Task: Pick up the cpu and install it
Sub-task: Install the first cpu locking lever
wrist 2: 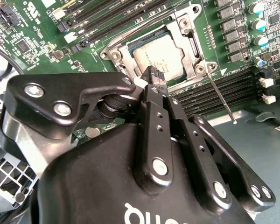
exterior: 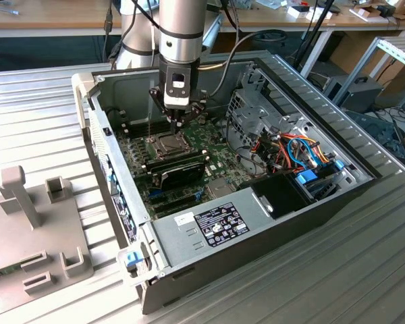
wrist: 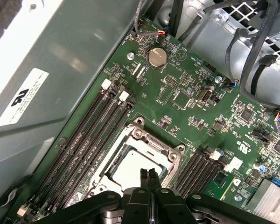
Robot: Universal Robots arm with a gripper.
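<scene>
one arm, black two-finger pincer (exterior: 177,120) hangs down inside open dark computer case (exterior: 270,246) on ribbed metal desk (exterior: 40,115). in both wrist views the pincer (wrist 2: 154,74) (wrist: 149,173) has its fingers pressed together, nothing between them, tips just over the chip; can't tell if they touch it. small flat square cpu with dull silvery-grey top (wrist 2: 161,56) (wrist: 128,173) lies flat in the dark square socket with hinged metal frame (wrist 2: 186,28) (wrist: 144,140), on the green motherboard (wrist: 186,79). thin metal lever rod (wrist 2: 221,100) sticks out beside the frame. long black memory slots (wrist: 88,135) run along both sides of the socket. round silver coin battery (wrist: 157,57) sits further out on the board.

exterior view: socket (exterior: 170,142) directly under the pincer, pincer at its 12 o'clock. black cooler block (exterior: 179,169) at 6 o'clock of the socket, just beside it. silver labelled box (exterior: 209,223) at 5 o'clock, near the case front. grey plastic fixture (exterior: 34,223) at 8 o'clock, outside the case, well apart.
</scene>
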